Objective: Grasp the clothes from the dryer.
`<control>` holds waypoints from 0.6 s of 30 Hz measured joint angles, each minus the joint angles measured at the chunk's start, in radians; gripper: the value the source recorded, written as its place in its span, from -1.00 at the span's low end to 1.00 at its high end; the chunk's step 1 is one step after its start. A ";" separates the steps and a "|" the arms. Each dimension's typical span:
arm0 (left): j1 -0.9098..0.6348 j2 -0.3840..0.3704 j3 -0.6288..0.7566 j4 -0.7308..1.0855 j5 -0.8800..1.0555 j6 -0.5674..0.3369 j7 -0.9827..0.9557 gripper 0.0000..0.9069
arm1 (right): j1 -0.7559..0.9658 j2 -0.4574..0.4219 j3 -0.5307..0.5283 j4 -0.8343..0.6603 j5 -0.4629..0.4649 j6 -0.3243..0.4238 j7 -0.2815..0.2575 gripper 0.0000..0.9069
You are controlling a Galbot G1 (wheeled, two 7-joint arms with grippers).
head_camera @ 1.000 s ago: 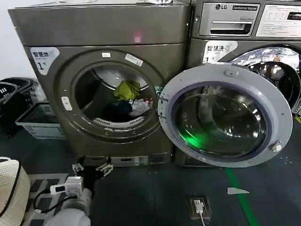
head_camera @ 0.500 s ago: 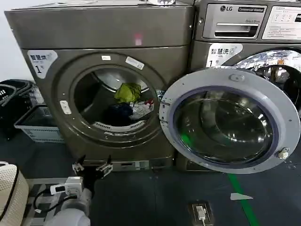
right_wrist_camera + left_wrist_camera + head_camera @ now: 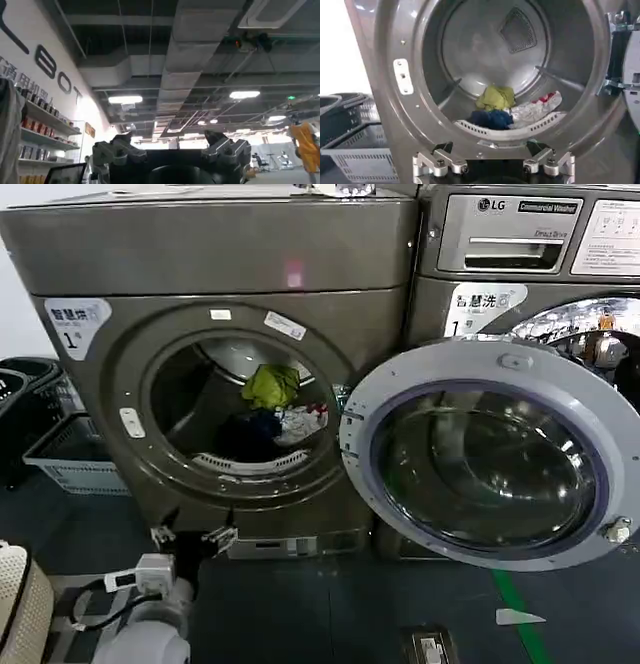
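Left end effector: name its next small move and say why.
Probably reach forward and up through the dryer porthole. The left end effector hangs open below the rim, outside the drum, while the clothes lie at the drum's bottom. The door is swung aside.

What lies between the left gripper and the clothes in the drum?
The left gripper, open, sits below the porthole; between it and the clothes lie the dryer front rim and a perforated white lip, seen in the left wrist view.
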 measured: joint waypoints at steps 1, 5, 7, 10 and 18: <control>0.000 0.000 -0.001 0.001 0.000 0.000 0.000 1.00 | 0.000 0.000 0.000 0.000 0.000 0.000 0.000 1.00; -0.001 0.000 -0.003 0.003 0.000 0.000 0.000 1.00 | 0.000 0.001 0.001 0.000 0.000 0.000 0.000 1.00; -0.004 0.000 -0.003 0.006 0.001 0.000 0.000 1.00 | -0.001 0.002 0.002 0.000 0.000 0.001 -0.001 1.00; -0.007 0.000 -0.003 0.010 0.001 0.000 0.000 1.00 | -0.002 0.003 0.001 0.000 -0.001 0.002 -0.001 1.00; -0.011 0.001 -0.003 0.016 0.000 0.000 0.000 1.00 | 0.001 0.004 -0.005 0.005 -0.002 0.002 -0.001 1.00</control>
